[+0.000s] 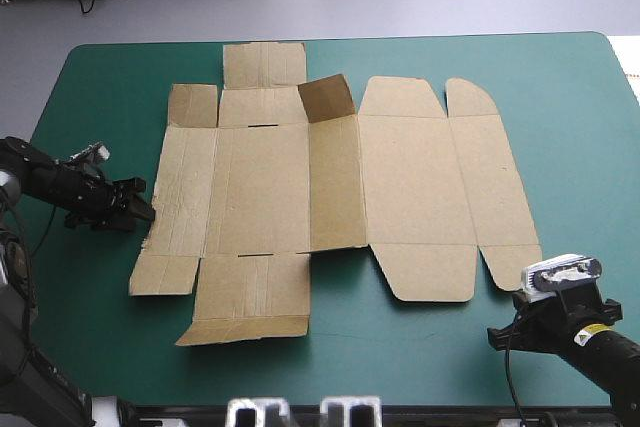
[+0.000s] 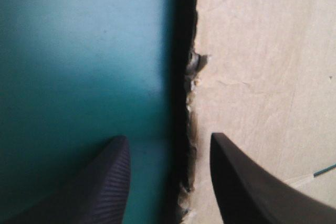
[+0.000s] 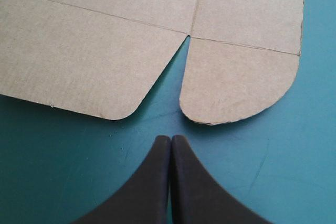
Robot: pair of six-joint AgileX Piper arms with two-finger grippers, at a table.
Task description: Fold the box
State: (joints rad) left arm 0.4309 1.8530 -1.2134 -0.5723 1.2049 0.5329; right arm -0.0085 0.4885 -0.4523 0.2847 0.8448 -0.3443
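The brown box [image 1: 330,187] lies as a flat cut sheet across the middle of the teal-green table, with one small flap [image 1: 327,97] near its far edge raised. My left gripper [image 1: 143,211] is at the sheet's left edge; in the left wrist view it [image 2: 169,153] stands open, one finger over the cover and one over the box [image 2: 262,77], the ragged edge between them. My right gripper [image 1: 496,337] sits near the table's front right. In the right wrist view it [image 3: 171,139] is shut, just short of the box's two rounded flaps [image 3: 236,85], touching nothing.
Bare teal-green cover [image 1: 400,347] runs along the front of the table and around the sheet's right side. The table's far edge lies just beyond the box's far flaps.
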